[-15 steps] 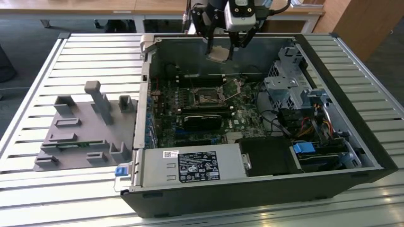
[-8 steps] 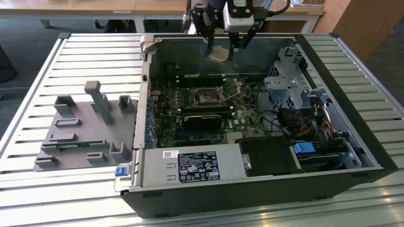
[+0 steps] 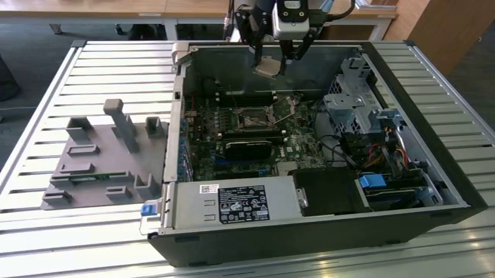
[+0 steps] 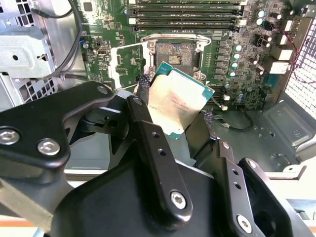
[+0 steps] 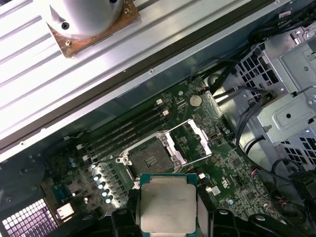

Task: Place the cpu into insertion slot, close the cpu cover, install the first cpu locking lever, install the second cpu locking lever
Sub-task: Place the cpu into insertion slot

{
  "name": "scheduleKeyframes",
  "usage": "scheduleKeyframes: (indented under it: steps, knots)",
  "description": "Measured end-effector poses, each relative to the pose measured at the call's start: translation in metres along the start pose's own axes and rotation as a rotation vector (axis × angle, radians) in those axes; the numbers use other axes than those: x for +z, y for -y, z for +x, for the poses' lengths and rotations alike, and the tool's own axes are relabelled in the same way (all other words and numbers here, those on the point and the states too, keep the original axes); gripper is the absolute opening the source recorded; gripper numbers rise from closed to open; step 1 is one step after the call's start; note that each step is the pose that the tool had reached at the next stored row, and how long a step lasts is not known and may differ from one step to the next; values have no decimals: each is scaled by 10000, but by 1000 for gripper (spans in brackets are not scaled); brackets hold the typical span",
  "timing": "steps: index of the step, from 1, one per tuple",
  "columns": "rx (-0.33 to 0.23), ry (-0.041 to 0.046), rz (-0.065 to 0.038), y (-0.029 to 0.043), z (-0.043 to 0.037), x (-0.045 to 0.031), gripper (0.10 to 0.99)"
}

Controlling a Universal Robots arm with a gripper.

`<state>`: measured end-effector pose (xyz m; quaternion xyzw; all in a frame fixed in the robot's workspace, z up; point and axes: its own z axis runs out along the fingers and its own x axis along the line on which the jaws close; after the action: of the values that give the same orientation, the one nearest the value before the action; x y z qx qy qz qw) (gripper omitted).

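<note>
My gripper (image 3: pixel 272 61) hangs above the far wall of the open computer case, shut on the cpu (image 3: pixel 267 67). The cpu (image 4: pixel 180 101) is a flat square chip with a dull silver face and a green edge, pinched by its sides between the black fingers (image 4: pixel 148 133). It is held in the air, tilted, well above the board. The insertion slot (image 4: pixel 175 53) is a dark square socket on the green motherboard, uncovered and with nothing in it. The cpu cover (image 4: pixel 126 61), a silver frame, stands flipped open beside it. In the first wrist view the cpu (image 5: pixel 167 205) sits short of the insertion slot (image 5: pixel 148 157) and the cpu cover (image 5: pixel 190 142).
Long black memory slots (image 4: pixel 185 15) run beside the socket. A metal drive cage with cables (image 3: pixel 357 110) fills the case on the exterior view's right, and a power supply (image 3: pixel 232 202) sits at the near side. A grey fixture (image 3: pixel 101 156) lies on the slatted table (image 3: pixel 116 63).
</note>
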<state>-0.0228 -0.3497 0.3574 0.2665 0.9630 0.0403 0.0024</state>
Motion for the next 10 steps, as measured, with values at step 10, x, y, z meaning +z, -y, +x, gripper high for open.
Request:
scheduleKeyframes:
  steps: [10]
  knots:
    - [302,24,-4,1,0,8,541]
